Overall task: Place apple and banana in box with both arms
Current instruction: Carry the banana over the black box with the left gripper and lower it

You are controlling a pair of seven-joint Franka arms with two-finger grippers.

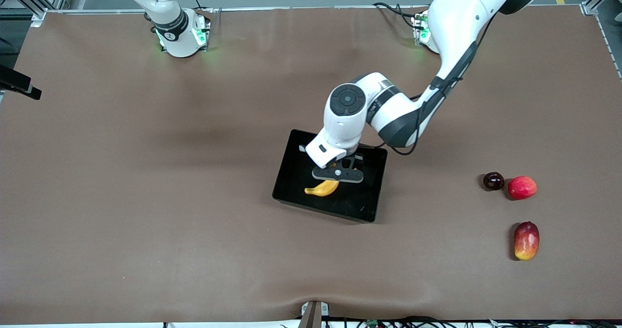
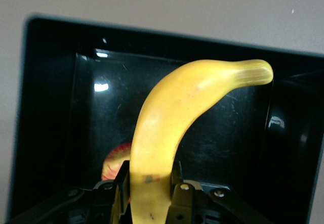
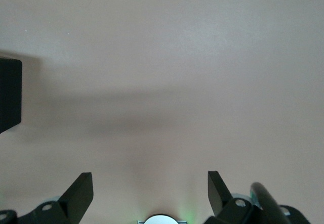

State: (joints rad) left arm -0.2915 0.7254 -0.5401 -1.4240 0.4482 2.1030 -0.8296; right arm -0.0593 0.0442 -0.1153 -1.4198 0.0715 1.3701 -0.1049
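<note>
The black box (image 1: pixel 295 170) lies mid-table. My left gripper (image 1: pixel 335 182) is over the box and shut on the yellow banana (image 1: pixel 321 188), which it holds above the box. In the left wrist view the banana (image 2: pixel 172 113) runs up from between the two fingers (image 2: pixel 120 186), over the box floor (image 2: pixel 101 128). The red and yellow apple (image 2: pixel 114 166) lies in the box beside the fingers, partly hidden by the banana. In the front view the gripper hides the apple. My right gripper (image 3: pixel 150 181) is open and empty above bare table, and the front view barely shows it, at the far left edge.
Toward the left arm's end of the table lie a dark round fruit (image 1: pixel 493 181), a pinkish-red round fruit (image 1: pixel 522 187) and, nearer the front camera, a red-yellow mango (image 1: pixel 526 240). A black object (image 3: pixel 9 93) shows at the edge of the right wrist view.
</note>
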